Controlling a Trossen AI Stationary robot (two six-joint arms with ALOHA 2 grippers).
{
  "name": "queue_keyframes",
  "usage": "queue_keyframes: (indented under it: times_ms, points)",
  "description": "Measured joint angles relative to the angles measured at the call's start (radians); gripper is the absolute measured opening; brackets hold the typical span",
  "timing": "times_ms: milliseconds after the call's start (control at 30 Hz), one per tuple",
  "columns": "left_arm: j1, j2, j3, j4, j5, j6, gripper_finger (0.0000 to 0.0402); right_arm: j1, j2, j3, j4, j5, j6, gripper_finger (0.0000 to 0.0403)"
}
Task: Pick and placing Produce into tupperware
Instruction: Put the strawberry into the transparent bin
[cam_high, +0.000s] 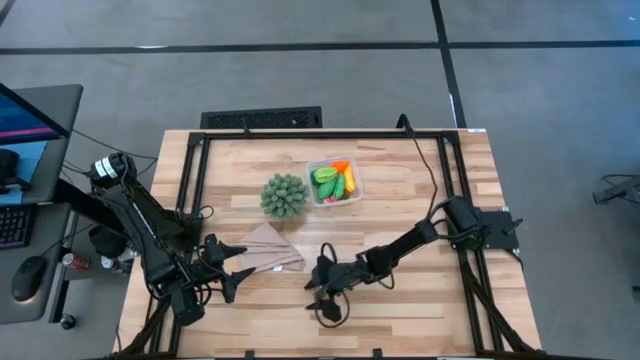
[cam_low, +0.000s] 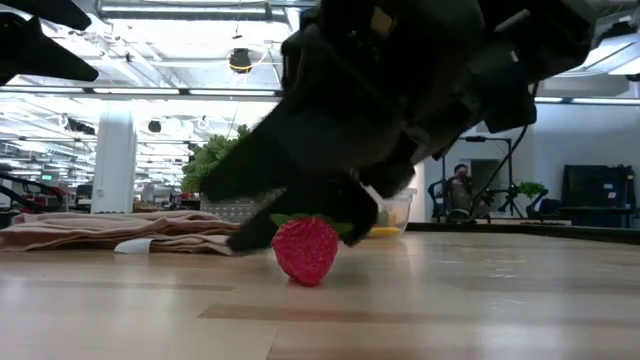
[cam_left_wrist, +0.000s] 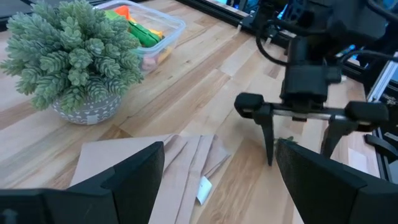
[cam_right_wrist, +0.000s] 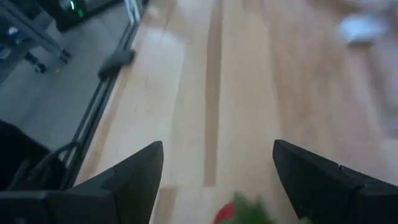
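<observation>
- Right end effector: lowered to the table near the middle of its front edge, fingers spread wide, grasping nothing.
- Small red toy strawberry with green leaves: lies on the wood directly beneath that end effector; in the right wrist view it sits just between the two fingers. Contact cannot be determined.
- Small clear plastic square container: stands right of centre toward the table's rear edge, holding green, orange and yellow toy produce.
- Spiky green round ball plant in a grey pot: just beside the container's left.
- Tan folded cloth: in front of the plant.
- Left end effector: released, fingers apart, at the front-left, by the cloth.
</observation>
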Motion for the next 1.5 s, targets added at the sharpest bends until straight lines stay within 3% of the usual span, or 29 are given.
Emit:
queue_keyframes:
  times_ms: [433,1033,1500]
  points:
    - [0.0,0.0,0.0,-0.003,0.035,0.009,0.03,-0.001,0.003,0.031,-0.136,-0.029,0.014,0.0295]
    - [0.0,0.0,0.0,0.002,0.035,0.007,0.03,0.021,-0.001,0.032,-0.273,-0.028,-0.117,0.0294]
    - [0.0,0.0,0.0,0.001,0.034,-0.002,0.03,0.02,-0.002,0.032,-0.287,-0.035,-0.113,0.0247]
